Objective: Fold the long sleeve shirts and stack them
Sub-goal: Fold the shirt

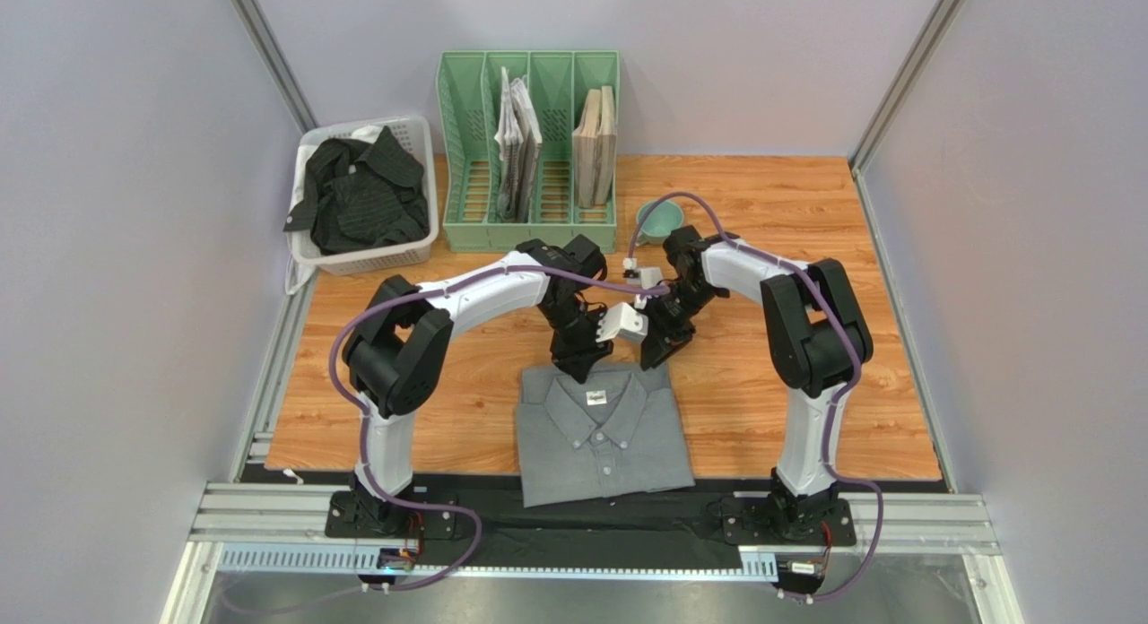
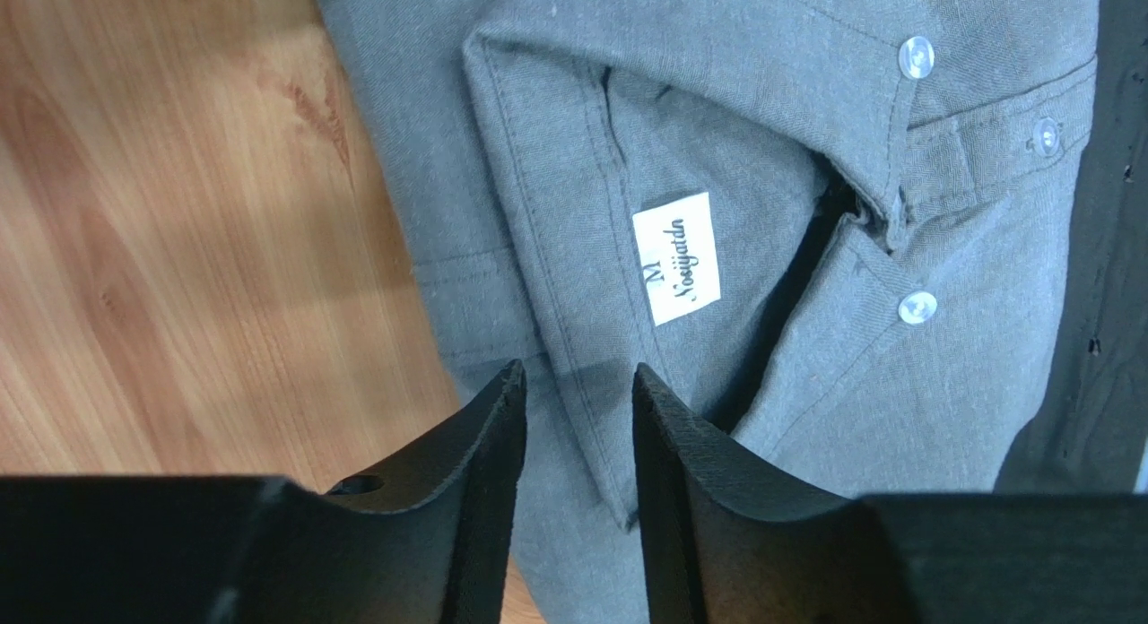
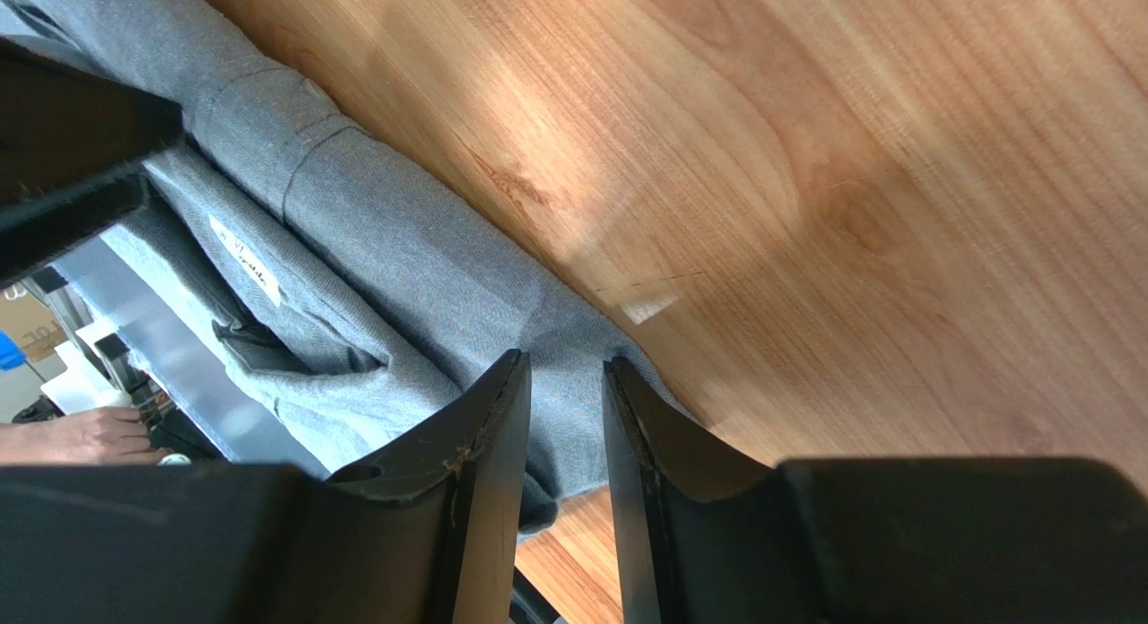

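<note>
Grey shirt lies folded, front up, on table, centre near edge. Black shirt is crumpled in basket, far left. Both are soft, light, limp woven cloth; prob sag & unfold if lifted by 1 point, so take at 2 edges. Collar looks stiffer, stitched; smooth plastic buttons. L gripper hangs over collar, jaws narrow, nothing btwn. R gripper sits at the shirt's edge, jaws narrow, empty.
</note>
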You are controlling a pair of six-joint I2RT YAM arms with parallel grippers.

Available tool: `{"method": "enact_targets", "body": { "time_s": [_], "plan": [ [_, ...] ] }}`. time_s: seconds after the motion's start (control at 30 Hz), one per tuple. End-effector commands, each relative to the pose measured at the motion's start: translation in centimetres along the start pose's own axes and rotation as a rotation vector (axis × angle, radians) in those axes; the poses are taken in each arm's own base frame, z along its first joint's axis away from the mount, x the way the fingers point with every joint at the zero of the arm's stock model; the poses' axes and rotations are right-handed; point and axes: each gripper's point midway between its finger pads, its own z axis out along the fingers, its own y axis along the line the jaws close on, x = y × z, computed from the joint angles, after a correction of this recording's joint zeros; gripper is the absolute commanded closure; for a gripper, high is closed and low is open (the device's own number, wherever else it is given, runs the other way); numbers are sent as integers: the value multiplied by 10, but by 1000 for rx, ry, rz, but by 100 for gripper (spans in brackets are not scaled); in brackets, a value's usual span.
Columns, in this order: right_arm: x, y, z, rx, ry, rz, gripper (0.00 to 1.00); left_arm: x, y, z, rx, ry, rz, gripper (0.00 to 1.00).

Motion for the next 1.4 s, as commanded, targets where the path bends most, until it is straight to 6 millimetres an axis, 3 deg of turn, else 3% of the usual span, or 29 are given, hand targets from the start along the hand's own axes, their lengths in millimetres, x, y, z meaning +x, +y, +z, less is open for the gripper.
{"method": "enact_targets", "body": {
  "time_s": [0.0,0.2,0.27,0.4,0.43,0.67,0.97,1.1,1.17,1.23,1.3,1.37],
  "plan": [
    [-2,-7,3,22,-1,-34,67,-5,-1,14,18,11,65,60],
    [-1,-9,5,21,5,-33,68,1,-1,20,28,41,43,58],
    [-2,-10,5,22,5,-35,68,0,-2,17,31,40,40,63],
    [-1,-13,6,32,9,-36,69,-8,-11,4,41,31,32,89],
    [-1,-13,6,35,10,-36,69,-14,-10,-1,25,23,34,100],
    [-2,-18,5,48,6,-36,69,-30,5,-36,-53,44,60,100],
    [-10,-18,0,49,-18,-34,69,-18,33,-18,-72,111,51,100],
    [-20,-14,-17,31,-66,-26,65,-8,51,-15,-115,108,18,99],
    [-24,-8,-35,26,-95,-32,62,-11,58,-21,-134,75,-16,94],
    [-20,1,-49,11,-107,-46,58,-20,62,-41,-144,-2,-61,84],
    [-17,9,-66,7,-136,-67,55,-28,53,-68,-131,-94,-90,73],
    [-5,19,-70,-20,-126,-91,52,-28,41,-83,-110,-137,-122,66]
  ]
}}
